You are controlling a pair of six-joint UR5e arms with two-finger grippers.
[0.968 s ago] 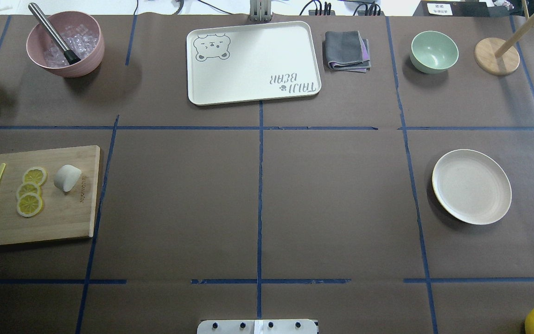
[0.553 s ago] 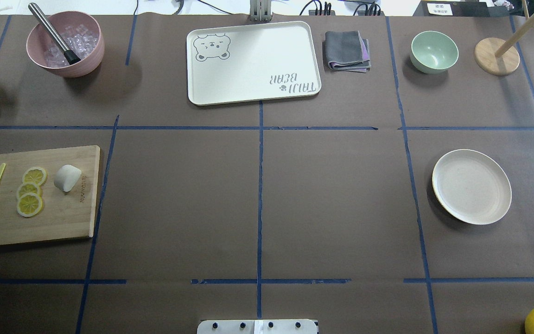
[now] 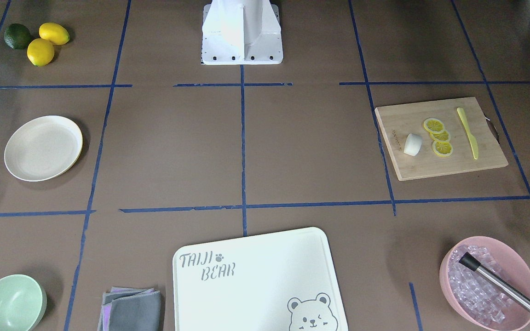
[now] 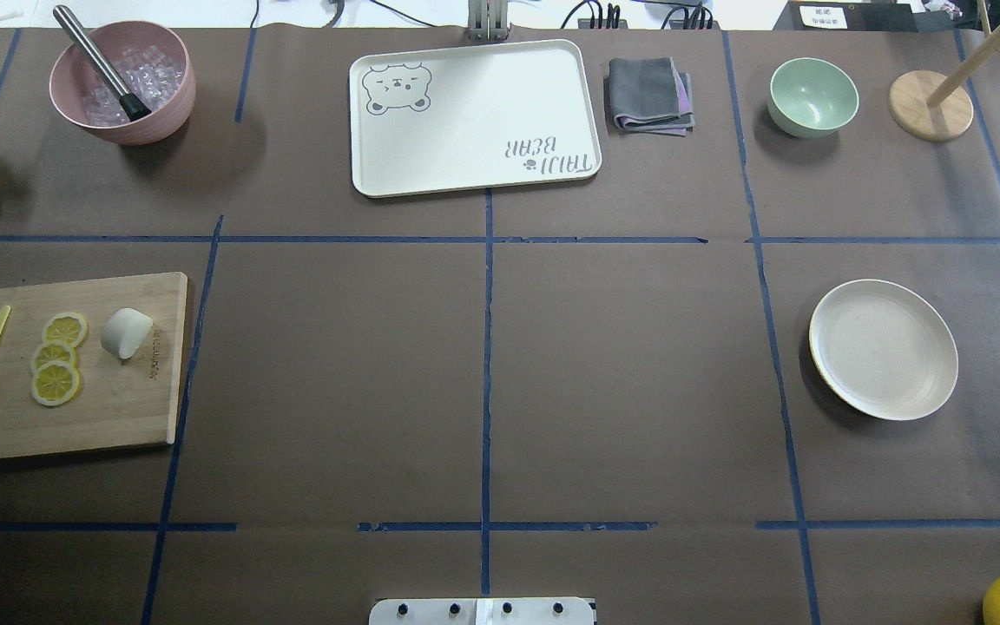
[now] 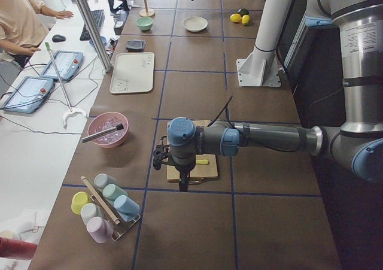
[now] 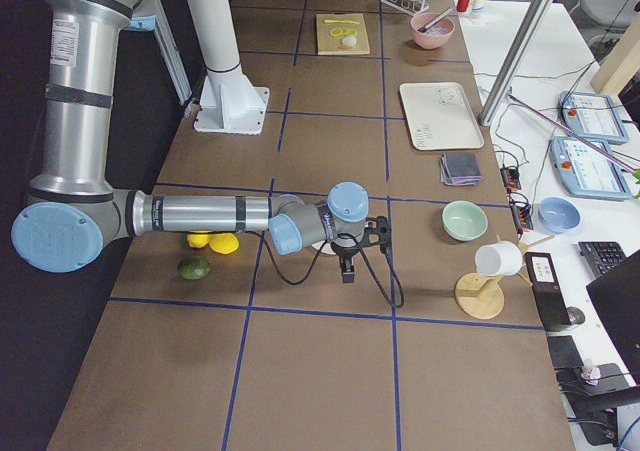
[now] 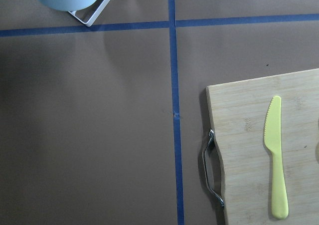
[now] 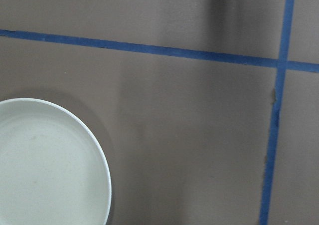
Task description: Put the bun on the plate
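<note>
- Bun [image 4: 127,332] lies on the cutting board [image 4: 109,421], just beside the lemon slices [image 4: 57,358]; a sloppy pinch could drag one along
- Plate [image 4: 884,349] sits well apart; a weak hold risks dropping the bun
- Left gripper [image 5: 184,185] and right gripper [image 6: 347,273]: open or closed, cannot tell

Overhead and front-facing cameras are looking down from opposite sides, sharing the plate [image 4: 884,349]; 2 wrist cameras are looking closely down.
</note>
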